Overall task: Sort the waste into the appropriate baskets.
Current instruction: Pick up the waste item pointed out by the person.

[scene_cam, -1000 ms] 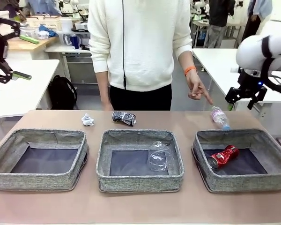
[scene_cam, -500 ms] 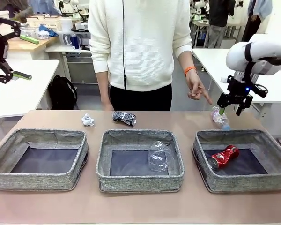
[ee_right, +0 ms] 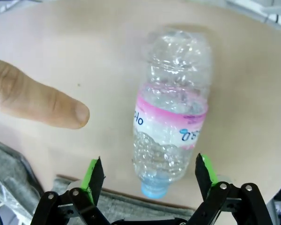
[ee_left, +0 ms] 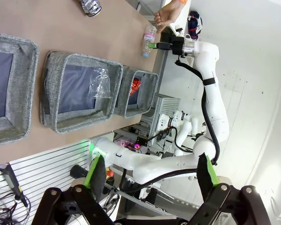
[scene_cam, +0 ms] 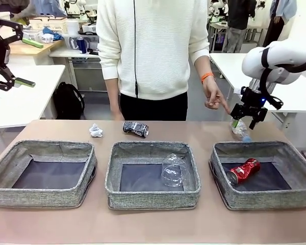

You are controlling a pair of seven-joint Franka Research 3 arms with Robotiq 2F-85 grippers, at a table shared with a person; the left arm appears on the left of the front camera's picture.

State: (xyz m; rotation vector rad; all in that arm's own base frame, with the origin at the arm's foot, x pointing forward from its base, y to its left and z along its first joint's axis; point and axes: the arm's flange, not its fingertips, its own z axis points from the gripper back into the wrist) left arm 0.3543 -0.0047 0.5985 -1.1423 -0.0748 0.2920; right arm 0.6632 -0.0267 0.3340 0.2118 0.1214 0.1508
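Right end effector point(scene_cam: 244, 121) is hovering w/ fingers spread wide, gripping nothing, straight over the clear crinkled plastic bottle w/ pink label band & blue cap point(ee_right: 172, 117). Bottle is lying on its side on the tan counter point(scene_cam: 204, 224), directly below the end effector and sitting between its two green-padded fingers. Its cap end is pointing toward the grey woven-fabric basket point(scene_cam: 262, 147) on the robot's side of the end effector. A person's hand point(scene_cam: 212, 97) is pointing at the bottle, fingertip sitting just beside it to one side of the end effector, not touching it. Bottle is looking empty & dented, so prob. very light, thin-walled and springy, likely giving under a squeeze and rolling or skidding if nudged. Best hold, imo: across the labelled mid-body, where the band is adding some friction; the neck is narrower and lying close to the basket edge. Left end effector point(ee_left: 151, 171) is hanging well apart from all this, fingers also spread, empty.
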